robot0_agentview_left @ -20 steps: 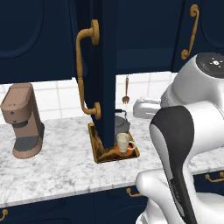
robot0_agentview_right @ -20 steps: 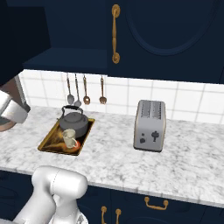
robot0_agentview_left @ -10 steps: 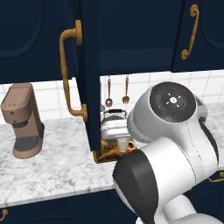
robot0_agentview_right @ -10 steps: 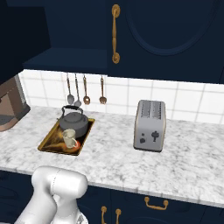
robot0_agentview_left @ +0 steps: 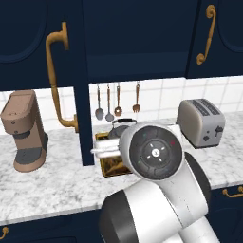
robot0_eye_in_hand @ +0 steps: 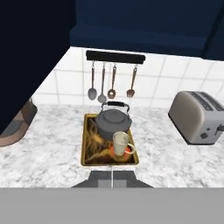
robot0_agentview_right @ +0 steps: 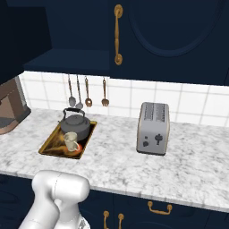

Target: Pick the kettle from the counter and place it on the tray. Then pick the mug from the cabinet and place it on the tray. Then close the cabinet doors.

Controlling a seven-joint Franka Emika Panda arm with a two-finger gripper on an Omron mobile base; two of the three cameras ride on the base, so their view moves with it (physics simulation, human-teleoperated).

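The dark grey kettle [robot0_agentview_right: 75, 126] and the small cream mug [robot0_agentview_right: 70, 142] both stand on the amber tray [robot0_agentview_right: 50, 146] on the marbled counter [robot0_agentview_right: 116, 165]. In the hand view the kettle [robot0_eye_in_hand: 113, 122] sits behind the mug [robot0_eye_in_hand: 121, 142] on the tray [robot0_eye_in_hand: 87, 148]. My gripper [robot0_eye_in_hand: 112, 178] is shut and holds nothing, well back from the tray. The left cabinet door [robot0_agentview_left: 38, 71] with its brass handle [robot0_agentview_left: 56, 80] stands part open, hanging over the counter left of the tray [robot0_agentview_left: 110, 166]. The right cabinet door [robot0_agentview_left: 213, 33] is closed.
A brown coffee machine [robot0_agentview_left: 26, 130] stands left of the open door. A silver toaster [robot0_agentview_right: 153, 129] stands right of the tray. Several utensils [robot0_eye_in_hand: 111, 83] hang on a wall rail behind the kettle. My arm fills the lower middle of the left base view.
The left cabinet door has swung leftward. My arm has swept from the right side to the middle of the left base view.
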